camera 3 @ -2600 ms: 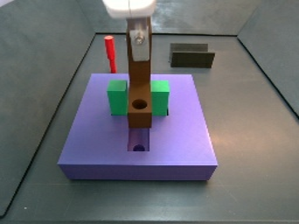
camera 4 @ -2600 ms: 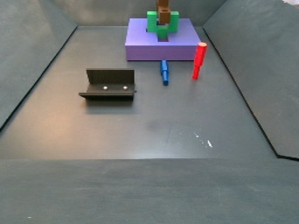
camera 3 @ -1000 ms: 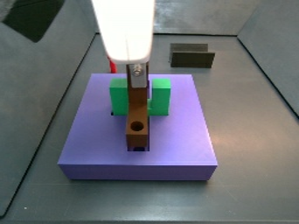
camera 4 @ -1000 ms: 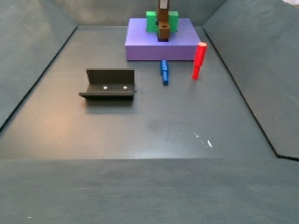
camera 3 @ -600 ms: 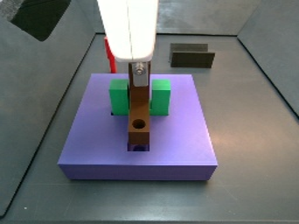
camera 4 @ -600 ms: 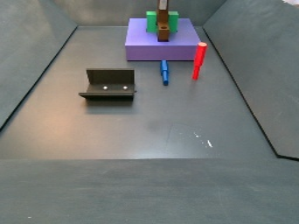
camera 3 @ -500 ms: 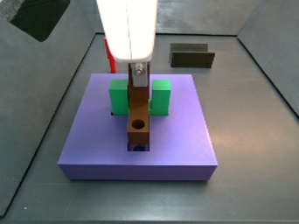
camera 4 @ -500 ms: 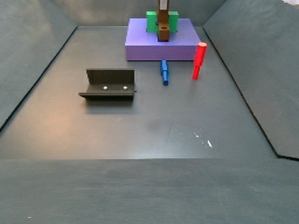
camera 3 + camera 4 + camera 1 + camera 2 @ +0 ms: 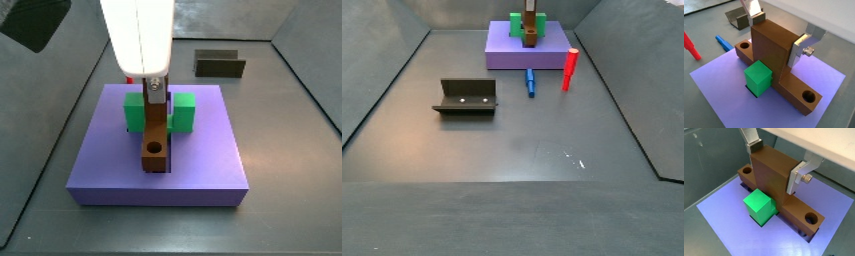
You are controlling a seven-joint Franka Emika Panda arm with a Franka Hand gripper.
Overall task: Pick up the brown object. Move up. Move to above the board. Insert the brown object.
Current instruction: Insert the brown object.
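Note:
The brown object (image 9: 156, 135) is a long orange-brown bar held lengthwise just above the groove of the purple-blue board (image 9: 201, 165). Its round hole faces the front end. It passes between the two arms of the green block (image 9: 135, 112). My gripper (image 9: 155, 88) stands straight above it. In both wrist views the silver fingers (image 9: 801, 46) press on either side of the bar's raised middle part (image 9: 774, 50), so the gripper (image 9: 776, 40) is shut on it. The green block (image 9: 759, 205) sits right beside the bar (image 9: 771, 178) under the gripper (image 9: 774, 167).
A red peg (image 9: 569, 68) stands upright beside the board (image 9: 509, 55). A small blue piece (image 9: 531, 82) lies on the floor next to the peg. The dark fixture (image 9: 466, 97) stands apart from the board on the grey floor. Grey walls enclose the floor.
The gripper has come down with the brown object. The bar's front end now hangs just above the groove, covering the slot that showed under it before.

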